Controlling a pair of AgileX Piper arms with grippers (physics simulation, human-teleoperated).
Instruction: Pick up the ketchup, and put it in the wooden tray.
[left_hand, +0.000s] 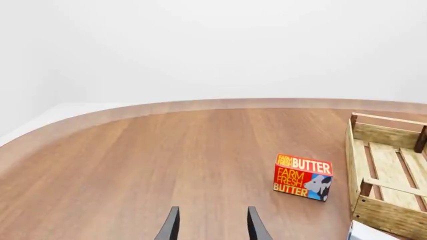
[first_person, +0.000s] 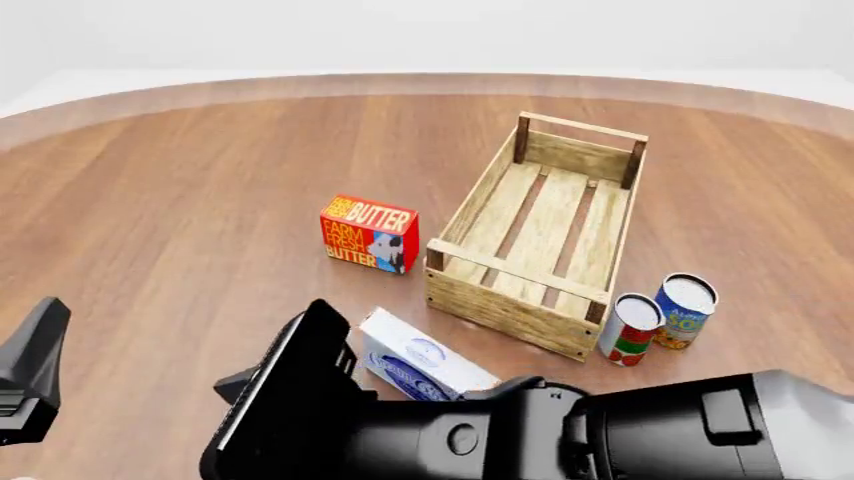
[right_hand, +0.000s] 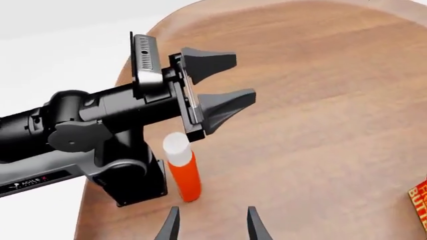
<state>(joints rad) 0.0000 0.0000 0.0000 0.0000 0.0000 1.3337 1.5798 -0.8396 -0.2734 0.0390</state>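
The ketchup (right_hand: 182, 172), a slim red-orange bottle with a white cap, stands upright on the table in the right wrist view, close beside the left arm's base. My right gripper (right_hand: 212, 227) is open, just short of the bottle and not touching it. My left gripper (right_hand: 230, 84) is open and empty, held above and beyond the bottle; it also shows in the left wrist view (left_hand: 213, 227). The wooden tray (first_person: 470, 212) sits at centre right of the front view, with nothing in it, and also shows in the left wrist view (left_hand: 390, 217). The ketchup is hidden in the front view.
A red butter box (first_person: 370, 233) stands left of the tray. A white and blue carton (first_person: 420, 365) lies near the tray's front corner. Two cans (first_person: 630, 328) (first_person: 685, 310) stand right of the tray. The right arm (first_person: 534, 430) spans the front view's bottom.
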